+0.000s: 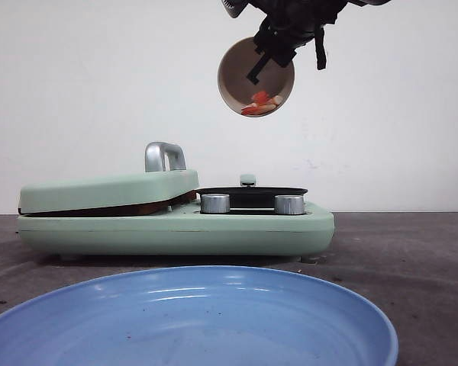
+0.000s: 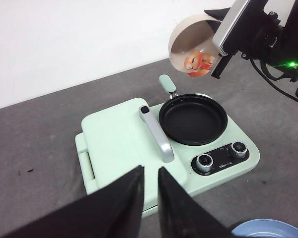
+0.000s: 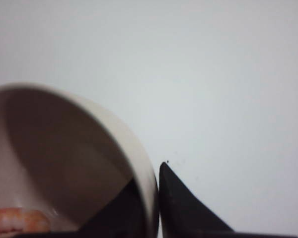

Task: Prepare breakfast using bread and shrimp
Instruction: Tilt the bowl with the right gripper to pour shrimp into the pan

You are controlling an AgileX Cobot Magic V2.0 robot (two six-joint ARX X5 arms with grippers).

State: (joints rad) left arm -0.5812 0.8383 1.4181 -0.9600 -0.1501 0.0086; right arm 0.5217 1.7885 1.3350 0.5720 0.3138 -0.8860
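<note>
Plain white wall behind, dark grey desk (image 2: 35, 144) underneath. Mint-green breakfast maker (image 2: 139, 148) sits mid-desk: sandwich-press lid (image 1: 111, 191) shut on its left half, a brown edge in the seam, probably the bread (image 1: 149, 207), though the view is too edge-on to be sure. Small black frying pan (image 2: 192, 119) on the right half, bare.

Right hand (image 1: 271, 57) pinches the rim of the beige bowl (image 2: 186, 37), one finger inside the wall, one outside. Bowl is held high and tipped steeply, mouth facing the camera side. Shrimp (image 2: 198, 62) are bunched at the lowest part, right at the lip, none out yet. Pan is well below the hand and slightly off from directly under the lip.

Left hand (image 2: 149, 191) hangs on the near side of the maker, fingers nearly together with a thin gap, holding nothing.

Blue plate (image 1: 191, 320) sits nearest the camera, bare.

Risks:
- Drop height is large; shrimp could bounce off the pan rim onto the knobs (image 2: 221, 156) or desk.
- Lip not centred over the pan, so more tilt may throw them short, onto the lid side.
- Rim pinch is a thin grip; the bowl could rotate or slip as the tilt grows.
</note>
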